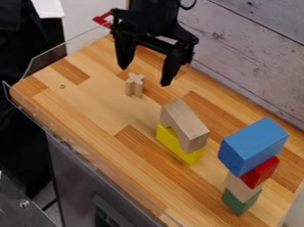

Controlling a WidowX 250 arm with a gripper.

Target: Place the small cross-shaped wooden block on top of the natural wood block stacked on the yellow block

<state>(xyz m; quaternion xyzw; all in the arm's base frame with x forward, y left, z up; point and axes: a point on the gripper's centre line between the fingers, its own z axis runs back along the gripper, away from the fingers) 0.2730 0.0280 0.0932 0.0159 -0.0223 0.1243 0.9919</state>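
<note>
Small cross-shaped block [135,85]: standing upright on the wooden table [93,106], just below the gripper [144,76] and nearest to it. Gripper fingers are spread well apart, nothing clamped. Block looks roughly between the fingertips in view; can't tell if either touches it, nor the exact height above it.

Status: no grasp on the cross block, so I'd call any handling of it not started. It stands by itself, not part of either stack.

Next out from the gripper, toward the camera and view-right: plain wood block [186,123] resting at a slant on a yellow block [169,138]. Two-piece stack, already up.

Farthest from the gripper, same direction: four-piece tower, also up. Bottom to top: green block [237,204], pale wood block [241,188], red block [260,173], big blue block [252,146]. Can't call either stack finished or unfinished.
</note>
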